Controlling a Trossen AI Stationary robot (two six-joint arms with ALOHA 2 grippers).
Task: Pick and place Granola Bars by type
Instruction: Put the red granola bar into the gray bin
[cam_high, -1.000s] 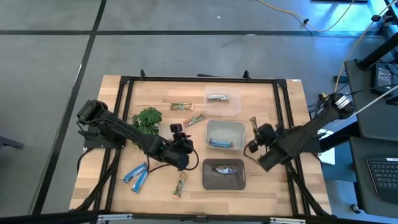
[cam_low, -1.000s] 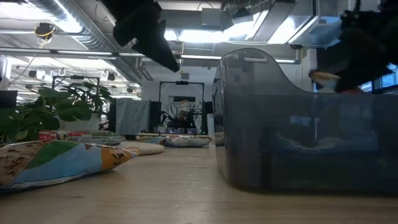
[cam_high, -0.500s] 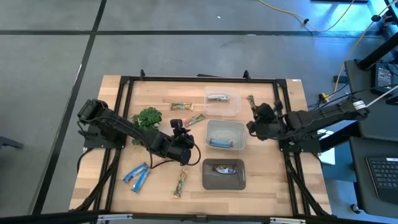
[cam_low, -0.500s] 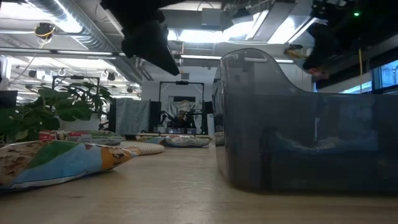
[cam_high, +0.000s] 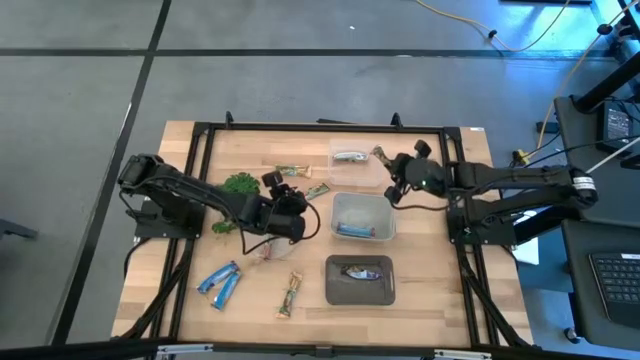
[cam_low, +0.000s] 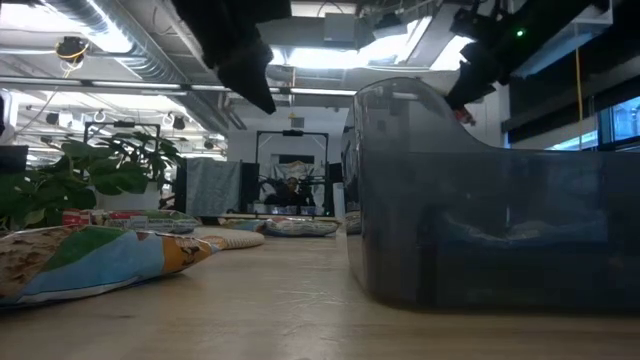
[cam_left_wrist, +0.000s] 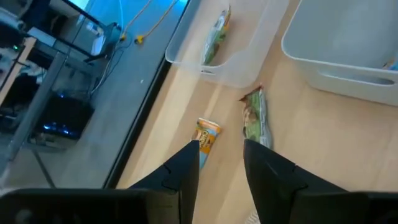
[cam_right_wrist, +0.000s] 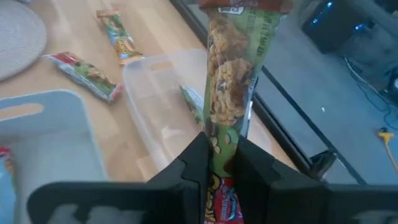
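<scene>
My right gripper (cam_high: 390, 172) hovers at the clear container's (cam_high: 372, 178) right end, shut on a green-tan granola bar (cam_right_wrist: 227, 81). One bar (cam_high: 350, 157) lies inside that container. My left gripper (cam_high: 283, 196) is open above the table, near two loose bars (cam_left_wrist: 207, 134) (cam_left_wrist: 255, 116) that lie flat on the wood. A blue bar (cam_high: 352, 230) lies in the pale bin (cam_high: 362, 200), and a dark-silver bar (cam_high: 362, 271) in the dark bin (cam_high: 360, 292). Two blue bars (cam_high: 220, 282) and another bar (cam_high: 290, 296) lie near the table's near edge. My right gripper pinches the green-tan bar between its two fingers near its red-printed end (cam_right_wrist: 221, 163). The fingers lie along the bar. The bar is lifted clear and sticks out past the fingertips, over the clear container's right end (cam_right_wrist: 163, 93).
A leafy plant sprig (cam_high: 235, 188) lies left of my left gripper, with a pale woven round mat (cam_high: 262, 248) just nearer. A black frame (cam_high: 300, 128) runs around the work area. In the low view the dark bin (cam_low: 480, 200) fills the right half.
My right gripper has carried the bar from beside the pale bin toward the table's far edge and to the left, up to the clear container. My left gripper has moved toward the far edge, toward the two loose bars.
</scene>
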